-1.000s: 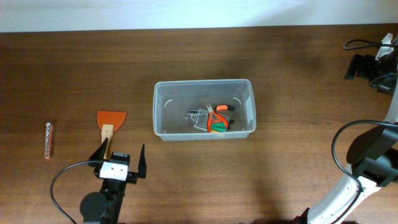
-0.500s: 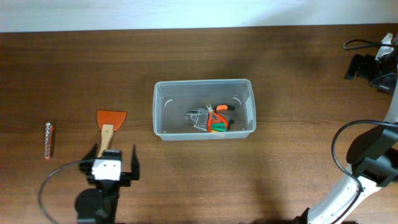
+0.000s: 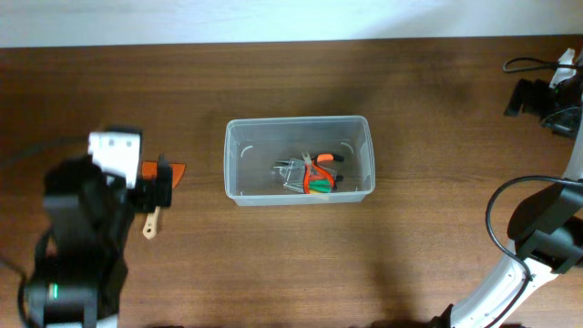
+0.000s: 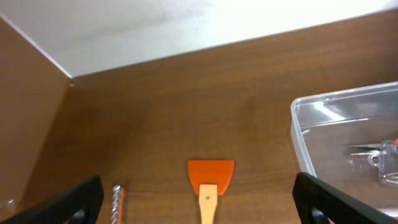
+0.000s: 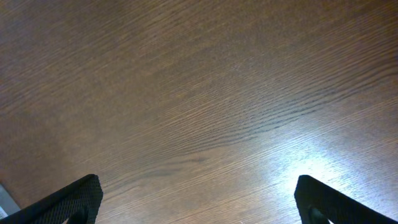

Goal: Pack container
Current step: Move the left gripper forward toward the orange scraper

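The container (image 3: 299, 193), a large clear tub, stands mid-table and holds orange-handled pliers (image 3: 319, 171) and a small clear case. Its left end shows in the left wrist view (image 4: 298, 134). An orange scraper with a wooden handle (image 4: 210, 177) lies left of it; in the overhead view only its blade corner (image 3: 178, 169) and handle end show. My left gripper (image 4: 199, 206) is open and empty, high above the scraper, its fingers wide on either side; it looks blurred in the overhead view (image 3: 150, 187). My right gripper (image 5: 199, 199) is open and empty over bare wood at the far right (image 3: 544, 102).
A drill bit in an orange strip (image 4: 118, 202) lies left of the scraper; the left arm hides it in the overhead view. A black cable (image 3: 528, 64) lies at the far right corner. A white wall runs along the table's far edge.
My left arm has risen and swung left and forward, now over the scraper and hiding the drill bit. It holds nothing. The container and right arm have not moved.
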Action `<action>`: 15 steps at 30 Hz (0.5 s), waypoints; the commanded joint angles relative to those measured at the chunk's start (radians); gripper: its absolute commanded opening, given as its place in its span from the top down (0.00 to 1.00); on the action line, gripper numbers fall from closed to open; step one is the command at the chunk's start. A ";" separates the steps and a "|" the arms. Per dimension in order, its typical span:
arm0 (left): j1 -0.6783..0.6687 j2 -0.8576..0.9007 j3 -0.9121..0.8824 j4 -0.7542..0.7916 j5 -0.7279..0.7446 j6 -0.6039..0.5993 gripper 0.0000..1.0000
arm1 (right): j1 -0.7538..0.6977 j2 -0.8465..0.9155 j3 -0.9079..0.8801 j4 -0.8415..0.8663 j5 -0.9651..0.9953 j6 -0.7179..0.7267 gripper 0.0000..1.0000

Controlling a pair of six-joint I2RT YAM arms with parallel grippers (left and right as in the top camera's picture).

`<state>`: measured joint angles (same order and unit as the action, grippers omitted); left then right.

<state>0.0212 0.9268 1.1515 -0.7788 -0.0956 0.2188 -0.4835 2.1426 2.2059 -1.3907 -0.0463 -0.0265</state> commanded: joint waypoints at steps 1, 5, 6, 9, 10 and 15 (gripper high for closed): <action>0.004 0.133 0.014 0.000 0.007 0.014 0.01 | 0.005 -0.009 -0.004 0.000 -0.002 0.006 0.01; 0.050 0.285 0.086 -0.061 0.000 -0.019 0.01 | 0.005 -0.009 -0.004 0.000 -0.002 0.006 0.01; 0.084 0.343 0.138 -0.134 0.031 -0.018 0.01 | 0.005 -0.009 -0.004 0.000 -0.002 0.006 0.01; 0.206 0.528 0.317 -0.374 0.222 0.083 0.01 | 0.005 -0.009 -0.004 0.000 -0.002 0.006 0.01; 0.232 0.568 0.357 -0.428 0.273 0.116 0.01 | 0.005 -0.009 -0.004 0.000 -0.002 0.006 0.01; 0.312 0.728 0.447 -0.550 0.338 0.146 0.01 | 0.005 -0.009 -0.004 0.000 -0.002 0.006 0.01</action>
<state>0.2985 1.5837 1.5604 -1.3128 0.1333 0.3080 -0.4835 2.1426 2.2059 -1.3903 -0.0463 -0.0261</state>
